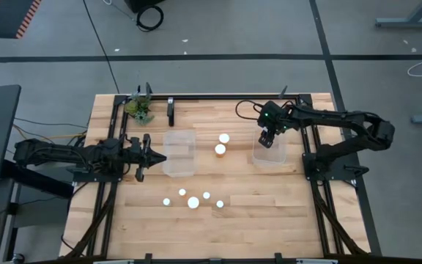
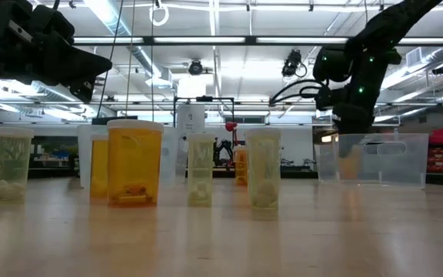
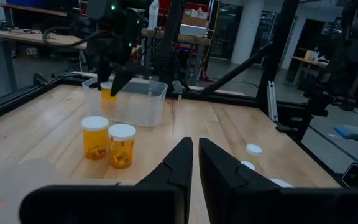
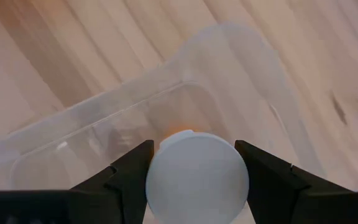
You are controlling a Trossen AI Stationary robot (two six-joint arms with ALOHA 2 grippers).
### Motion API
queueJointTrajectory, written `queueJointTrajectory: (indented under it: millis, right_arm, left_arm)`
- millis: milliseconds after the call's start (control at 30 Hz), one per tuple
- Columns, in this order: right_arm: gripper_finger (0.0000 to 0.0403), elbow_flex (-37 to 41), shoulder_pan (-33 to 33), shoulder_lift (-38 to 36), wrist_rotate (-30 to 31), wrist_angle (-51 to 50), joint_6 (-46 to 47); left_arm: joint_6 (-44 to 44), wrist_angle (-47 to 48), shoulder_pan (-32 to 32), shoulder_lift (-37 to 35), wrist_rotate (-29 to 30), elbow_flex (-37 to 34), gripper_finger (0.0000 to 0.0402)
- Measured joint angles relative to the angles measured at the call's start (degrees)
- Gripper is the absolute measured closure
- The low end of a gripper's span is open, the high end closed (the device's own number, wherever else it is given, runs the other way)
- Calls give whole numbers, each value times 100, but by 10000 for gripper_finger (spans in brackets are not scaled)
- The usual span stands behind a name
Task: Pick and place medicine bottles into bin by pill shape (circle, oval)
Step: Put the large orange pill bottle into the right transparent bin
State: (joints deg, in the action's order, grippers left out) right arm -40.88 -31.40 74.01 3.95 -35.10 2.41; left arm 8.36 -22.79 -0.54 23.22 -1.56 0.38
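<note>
right end effector [image 4: 196,180] grips white-capped amber bottle [image 4: 196,177] over right clear bin [image 1: 268,152]; left end effector [image 3: 194,163] nearly closed, empty, beside left clear bin [image 1: 179,152].

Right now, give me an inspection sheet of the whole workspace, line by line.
Surface: wooden table, no spills seen.
Job's things: two clear bins, left bin and right bin; two amber bottles between them; five white-capped bottles nearer the front edge.
Clutter: small green plant at the back left corner.
Hands: right hand grips a white-capped bottle over the right bin; left hand shut, empty, beside the left bin.
Cables: black cable across the floor; coil beyond the table.
Surroundings: grey floor, desks; nobody seen.
</note>
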Motion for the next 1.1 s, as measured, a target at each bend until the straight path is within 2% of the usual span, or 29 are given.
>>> queueJointTrajectory:
  millis: [267,633,1000,1100]
  right_arm:
    - [173,0,-96,101,41,13,104]
    - [152,-21,-184,95,96,-307,332]
    - [152,-619,-18,95,287,-1010,470]
    - [152,-722,157,93,566,-887,468]
  left_arm:
    - [0,0,2,0,2,0,376]
    - [0,-2,2,2,0,0,367]
    - [0,0,1,0,1,0,372]
    - [0,0,2,0,0,0,368]
